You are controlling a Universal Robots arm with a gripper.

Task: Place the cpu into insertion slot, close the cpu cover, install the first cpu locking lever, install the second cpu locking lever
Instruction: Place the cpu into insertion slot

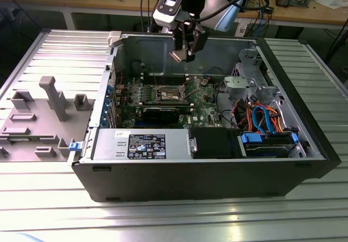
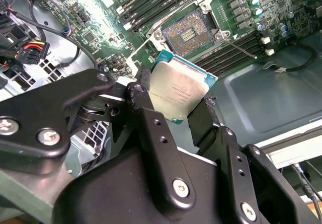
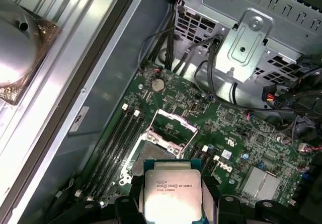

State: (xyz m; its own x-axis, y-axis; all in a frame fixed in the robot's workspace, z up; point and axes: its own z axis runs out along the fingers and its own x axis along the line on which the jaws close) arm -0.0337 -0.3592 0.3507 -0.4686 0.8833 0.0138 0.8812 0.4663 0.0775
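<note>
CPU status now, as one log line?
gripper: shut on cpu | cpu: aloft, not seated | insertion slot: empty | cpu cover: open

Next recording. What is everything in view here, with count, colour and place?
computer case: one, black, open, on the ribbed metal table.
circuit board: one, green, inside the case.
socket: one, dark with silver rim, empty, on the board.
cover: one, silver, raised open at the socket.
power supply: one, grey, in the case nearest the exterior camera.
drive cage: one, silver, exterior view's right.
cables: several, orange and blue, beside the cage.
moulded tray: one, grey, on the table, exterior view's left.
chip: one, silver-grey, in the air over the board.
gripper: one, black, shut on the chip.
</note>
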